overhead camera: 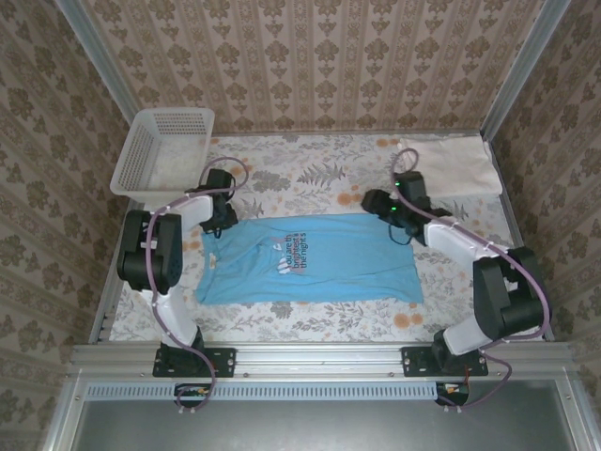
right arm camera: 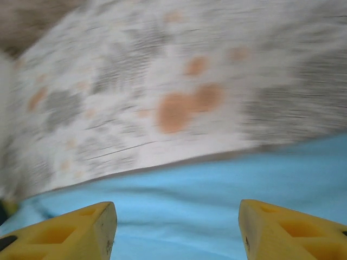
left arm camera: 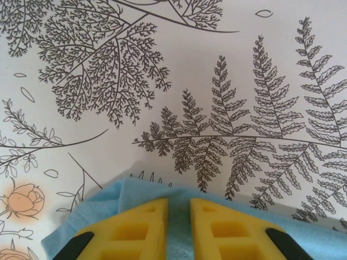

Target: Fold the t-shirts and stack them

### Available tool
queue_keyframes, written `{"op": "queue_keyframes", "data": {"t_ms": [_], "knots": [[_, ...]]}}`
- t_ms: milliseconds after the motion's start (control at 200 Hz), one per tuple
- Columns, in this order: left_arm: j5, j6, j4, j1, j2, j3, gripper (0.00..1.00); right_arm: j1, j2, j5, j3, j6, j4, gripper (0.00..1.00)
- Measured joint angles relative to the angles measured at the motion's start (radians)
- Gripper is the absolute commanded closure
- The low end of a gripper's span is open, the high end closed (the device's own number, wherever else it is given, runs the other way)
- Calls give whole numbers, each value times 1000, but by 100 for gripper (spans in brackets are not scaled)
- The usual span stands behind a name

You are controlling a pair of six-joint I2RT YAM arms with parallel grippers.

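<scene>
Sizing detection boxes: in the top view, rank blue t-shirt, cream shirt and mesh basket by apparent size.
1. blue t-shirt, clearly largest.
2-3. mesh basket and cream shirt: close; the basket's rim stands nearer the camera, so unranked.

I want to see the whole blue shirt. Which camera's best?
The top camera: the blue shirt lies spread out whole, print showing. Left wrist catches one corner, right wrist a blurry edge.

Shirts: two, one blue shirt (overhead camera: 338,272) and one white shirt (overhead camera: 455,167). Basket (overhead camera: 141,155): one. Grippers: two, left gripper (left arm camera: 178,205) and right gripper (right arm camera: 177,214).
</scene>
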State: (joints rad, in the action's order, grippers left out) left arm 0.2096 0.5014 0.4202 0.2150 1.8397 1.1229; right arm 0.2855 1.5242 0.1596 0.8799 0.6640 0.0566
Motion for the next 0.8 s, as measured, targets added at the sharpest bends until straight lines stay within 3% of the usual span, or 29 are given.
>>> {"op": "queue_keyframes", "data": {"t_ms": [160,345,385,580,800], "knots": [[-26,0,-8,-1,-25,-11,80,198,232,43,173,22,121,49],[-55,0,-17,-1,-52,-27,79,352,525,62,508,-18,86,54],[-60,0,-19,-1,-53,-28,76,377,576,63,585,-31,66,54],[-84,3,-19,-15,-53,-28,76,466,771,66,893,-89,-34,59],[-101,7,-15,-40,-53,-29,77,492,894,74,1029,-121,-125,62]]}}
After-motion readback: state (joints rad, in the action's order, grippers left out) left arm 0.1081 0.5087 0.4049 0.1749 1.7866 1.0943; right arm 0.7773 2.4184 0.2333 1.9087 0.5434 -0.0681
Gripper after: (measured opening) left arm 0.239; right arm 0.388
